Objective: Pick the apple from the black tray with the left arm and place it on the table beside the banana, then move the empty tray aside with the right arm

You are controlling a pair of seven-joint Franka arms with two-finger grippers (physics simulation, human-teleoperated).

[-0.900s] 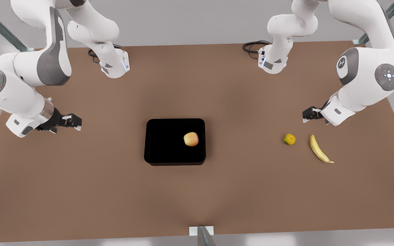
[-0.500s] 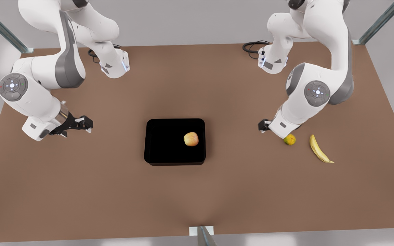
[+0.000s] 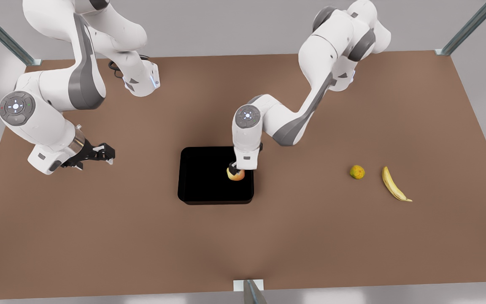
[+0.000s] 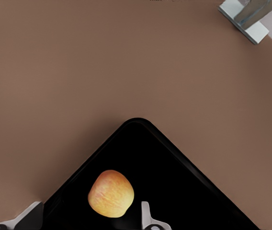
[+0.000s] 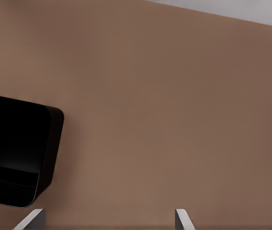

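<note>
The apple [image 3: 237, 175] lies in the black tray [image 3: 201, 177], towards the side facing the front view's right. My left gripper [image 3: 236, 168] hangs straight down over it. In the left wrist view the apple [image 4: 111, 193] sits between the open fingertips [image 4: 145, 213], nearer one of them, with the tray floor [image 4: 174, 177] under it. My right gripper [image 3: 103, 153] waits open above the table [image 3: 243, 236] at the front view's left, apart from the tray [image 5: 16, 143]. The banana [image 3: 392, 184] lies at the far right in the front view.
A smaller yellow-green round fruit [image 3: 357, 172] sits just left of the banana. Both arm bases and a black cable [image 3: 310, 57] are at the table's far edge. A metal post with a white foot [image 3: 249, 289] stands at the near edge.
The left arm swung from beside the banana across to the tray and came down over the apple. The right arm shifted slightly inward, then held still.
</note>
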